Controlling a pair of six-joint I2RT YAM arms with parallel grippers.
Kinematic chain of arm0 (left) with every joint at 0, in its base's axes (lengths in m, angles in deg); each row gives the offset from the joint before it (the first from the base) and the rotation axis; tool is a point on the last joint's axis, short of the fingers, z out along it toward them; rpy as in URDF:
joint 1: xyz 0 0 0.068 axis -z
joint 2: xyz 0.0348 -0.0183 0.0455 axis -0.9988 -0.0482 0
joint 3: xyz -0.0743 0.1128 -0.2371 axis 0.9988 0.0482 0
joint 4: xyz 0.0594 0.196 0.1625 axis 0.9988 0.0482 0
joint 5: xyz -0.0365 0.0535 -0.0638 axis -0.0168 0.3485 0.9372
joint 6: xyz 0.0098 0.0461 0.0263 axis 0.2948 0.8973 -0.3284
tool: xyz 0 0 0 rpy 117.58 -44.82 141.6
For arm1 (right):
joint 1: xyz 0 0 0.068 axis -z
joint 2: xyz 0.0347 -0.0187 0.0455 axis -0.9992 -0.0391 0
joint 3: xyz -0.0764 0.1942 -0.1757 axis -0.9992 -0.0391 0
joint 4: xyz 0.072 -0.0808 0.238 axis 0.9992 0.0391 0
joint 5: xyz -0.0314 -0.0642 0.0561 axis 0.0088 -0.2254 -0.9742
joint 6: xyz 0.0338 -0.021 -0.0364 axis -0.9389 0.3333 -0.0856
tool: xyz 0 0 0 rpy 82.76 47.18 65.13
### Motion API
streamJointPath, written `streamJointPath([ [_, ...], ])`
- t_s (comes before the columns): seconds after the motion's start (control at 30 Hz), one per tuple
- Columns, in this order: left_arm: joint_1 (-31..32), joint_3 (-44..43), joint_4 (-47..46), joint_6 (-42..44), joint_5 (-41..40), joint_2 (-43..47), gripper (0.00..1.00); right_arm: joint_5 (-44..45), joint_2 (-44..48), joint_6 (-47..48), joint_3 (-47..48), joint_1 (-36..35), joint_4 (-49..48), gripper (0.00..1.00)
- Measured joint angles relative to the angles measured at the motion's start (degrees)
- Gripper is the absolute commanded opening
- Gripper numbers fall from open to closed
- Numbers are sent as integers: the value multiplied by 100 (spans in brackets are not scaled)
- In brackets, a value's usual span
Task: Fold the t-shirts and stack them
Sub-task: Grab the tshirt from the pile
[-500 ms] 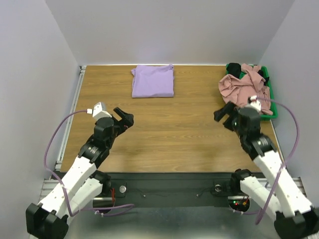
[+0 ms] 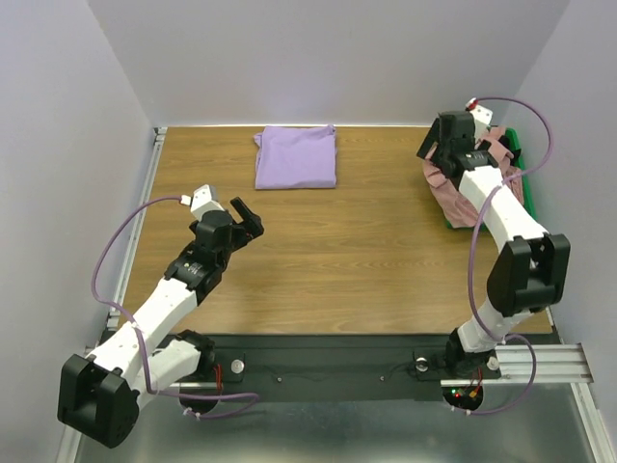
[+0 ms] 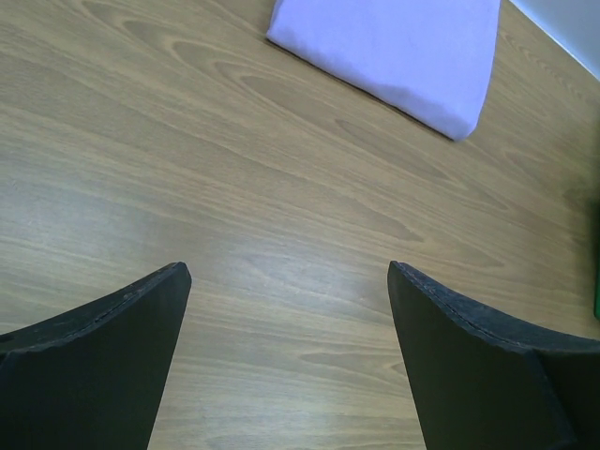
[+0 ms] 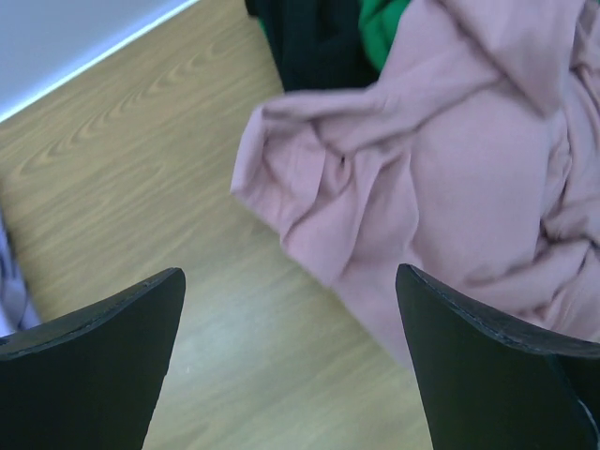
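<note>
A plain lavender t-shirt (image 2: 296,157) lies folded flat at the far middle of the table, and its corner shows in the left wrist view (image 3: 394,47). The dusty-pink t-shirt (image 2: 461,196) lies crumpled in a green bin at the far right, spilling over its near-left side (image 4: 441,178). My right gripper (image 2: 436,147) hovers open above the pink shirt's left edge, its fingers (image 4: 289,272) spread with nothing between them. My left gripper (image 2: 247,223) hangs open over bare wood at mid-left (image 3: 286,269), well short of the lavender shirt.
The green bin (image 2: 512,145) sits against the right wall and also holds a black garment (image 4: 309,37). Grey walls close in the wooden table (image 2: 347,260) on three sides. A metal rail runs along the left edge (image 2: 145,212).
My right arm has swung from the near right up to the far right, over the pink shirt. The left gripper shifted slightly forward. Both stayed open.
</note>
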State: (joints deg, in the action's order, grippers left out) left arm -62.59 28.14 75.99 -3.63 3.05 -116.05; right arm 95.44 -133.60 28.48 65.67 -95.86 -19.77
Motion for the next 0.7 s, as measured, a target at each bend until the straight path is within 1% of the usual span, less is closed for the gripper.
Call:
streamJointPath([
  [0.17, 0, 0, -31, 76, -2, -61, 98, -68, -1043, 369, 1008, 273, -20, 98],
  [0.27, 0, 0, -63, 109, -4, -63, 99, -225, -1572, 398, 1410, 372, -9, 92],
  [0.33, 0, 0, -83, 127, -11, -66, 99, -332, -1930, 398, 1652, 442, -11, 87],
  [0.37, 0, 0, -87, 133, -13, -68, 99, -380, -2096, 398, 1759, 483, -4, 57],
  [0.4, 0, 0, -90, 138, -17, -68, 98, -402, -2203, 396, 1818, 514, -4, 37],
  [0.43, 0, 0, -94, 142, -26, -68, 99, -442, -2334, 420, 1891, 555, 0, 25],
  [0.47, 0, 0, -96, 153, -35, -68, 99, -472, -2468, 407, 1954, 590, 7, 8],
  [0.5, 0, 0, -94, 157, -46, -68, 98, -481, -2581, 398, 2011, 625, 24, 1],
  [0.6, 0, 0, -83, 164, -74, -66, 98, -450, -2723, 468, 2173, 673, 116, 0],
  [0.7, 0, 0, -57, 160, -92, 4, 98, -437, -2559, 540, 2247, 688, 195, 0],
])
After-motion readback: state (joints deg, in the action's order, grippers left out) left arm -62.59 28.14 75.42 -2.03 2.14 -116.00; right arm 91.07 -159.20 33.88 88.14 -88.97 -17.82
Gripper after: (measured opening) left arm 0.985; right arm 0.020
